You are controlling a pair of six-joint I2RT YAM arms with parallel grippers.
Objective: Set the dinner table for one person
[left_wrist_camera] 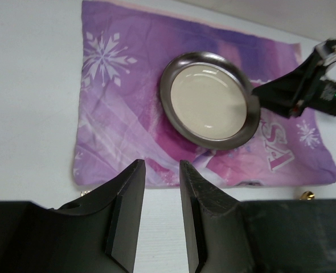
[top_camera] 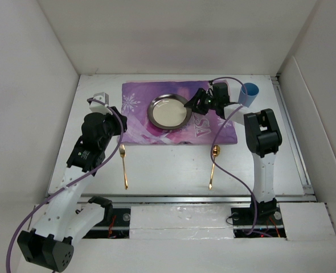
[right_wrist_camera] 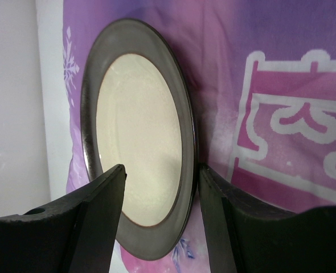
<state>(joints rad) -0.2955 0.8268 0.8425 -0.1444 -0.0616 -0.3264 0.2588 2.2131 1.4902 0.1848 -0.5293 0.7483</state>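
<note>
The white surface carries a purple cloth towards its far side, and a dark-rimmed plate lies on that cloth. My right jaws are spread and straddle the plate's rim, one side over the cream middle, the other over the cloth. My left jaws are narrowly parted, holding nothing, above the cloth's left edge. On bare surface nearer me lie a left gold utensil and a right gold utensil. A blue cup sits by the cloth's far right corner.
</note>
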